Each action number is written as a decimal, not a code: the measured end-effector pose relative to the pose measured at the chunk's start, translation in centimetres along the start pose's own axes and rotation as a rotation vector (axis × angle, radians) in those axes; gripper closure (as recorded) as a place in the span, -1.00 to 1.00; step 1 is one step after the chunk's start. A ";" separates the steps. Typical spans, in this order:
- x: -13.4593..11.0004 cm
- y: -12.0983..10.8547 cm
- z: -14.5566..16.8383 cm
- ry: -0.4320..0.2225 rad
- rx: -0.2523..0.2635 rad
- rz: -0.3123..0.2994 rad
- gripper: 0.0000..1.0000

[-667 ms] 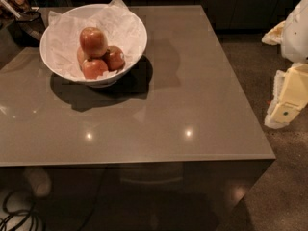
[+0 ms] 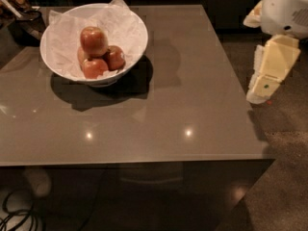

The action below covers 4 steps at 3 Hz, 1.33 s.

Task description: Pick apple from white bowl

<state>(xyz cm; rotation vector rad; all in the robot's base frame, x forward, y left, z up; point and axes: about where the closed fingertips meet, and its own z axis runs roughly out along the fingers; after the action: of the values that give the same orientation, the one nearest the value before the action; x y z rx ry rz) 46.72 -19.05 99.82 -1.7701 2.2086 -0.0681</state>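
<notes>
Apple (image 2: 94, 41) sits on top of 3 smaller red apples (image 2: 114, 57) in white bowl (image 2: 142, 37), on crumpled paper liner (image 2: 115, 18). Bowl at ~10 o'clock on grey table (image 2: 192, 105).
Arm (image 2: 288, 8) at 2 o'clock, off table's R edge, cream links hanging downward.
Gripper (image 2: 263, 83) at ~2 o'clock, pointing down just beside table edge, well apart from bowl. Open, holding nothing.

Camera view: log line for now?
pincer: beyond right edge of grey table | tall red-orange apple: topmost in round white bowl | grasp: none
</notes>
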 end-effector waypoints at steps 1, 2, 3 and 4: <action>-5.4 -2.7 -0.5 -0.018 0.024 -0.094 -1.00; -6.0 -3.2 -0.5 -0.040 0.042 -0.099 -1.00; -9.1 -5.1 0.0 -0.088 0.020 -0.105 -1.00; -14.3 -8.7 0.1 -0.140 0.027 -0.127 -1.00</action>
<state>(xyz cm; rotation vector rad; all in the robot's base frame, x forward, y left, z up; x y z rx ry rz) 57.64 -7.37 104.69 -1.8403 1.9881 -0.0020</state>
